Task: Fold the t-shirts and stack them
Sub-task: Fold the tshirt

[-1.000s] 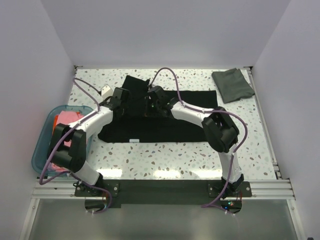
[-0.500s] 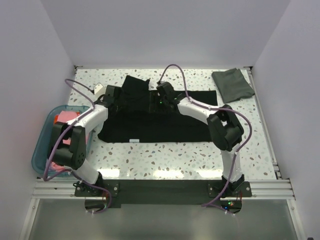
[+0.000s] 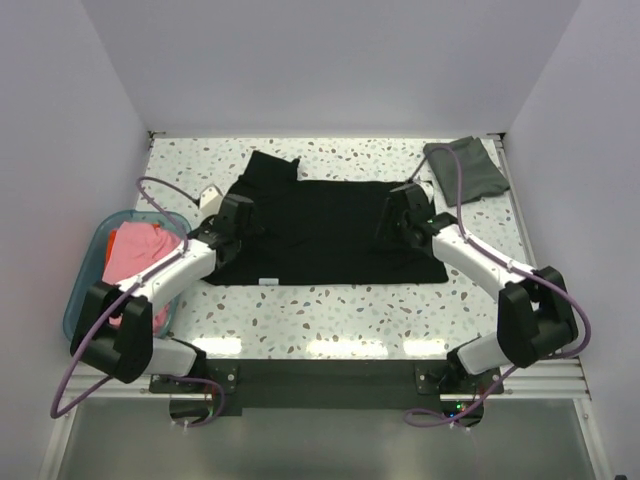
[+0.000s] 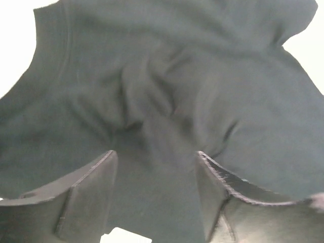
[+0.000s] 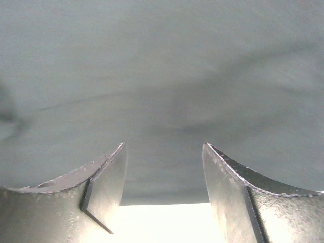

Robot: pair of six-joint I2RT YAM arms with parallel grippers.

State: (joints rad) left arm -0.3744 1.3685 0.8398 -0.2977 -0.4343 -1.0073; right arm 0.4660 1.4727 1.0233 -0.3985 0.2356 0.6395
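Walls (image 3: 330,60), plain and pale, are boxing in a white speckled table (image 3: 340,310) on the left, far and right sides. A black t-shirt (image 3: 330,230) is lying flat across the middle of the table, its long axis running left to right, with one sleeve (image 3: 272,165) sticking out toward the far left and a small white label (image 3: 266,283) showing at its near edge. A teal tub (image 3: 85,290) is sitting at the left edge, holding pink and orange-red shirts (image 3: 135,255). A grey-green shirt (image 3: 465,170) is lying folded flat in the far right corner. The left gripper (image 3: 240,215) is hovering over the black shirt's left end, its jaws standing apart above rumpled cloth in the wrist view (image 4: 154,157). The right gripper (image 3: 400,215) is hanging over the right end, jaws likewise spread (image 5: 162,147), gripping nothing.
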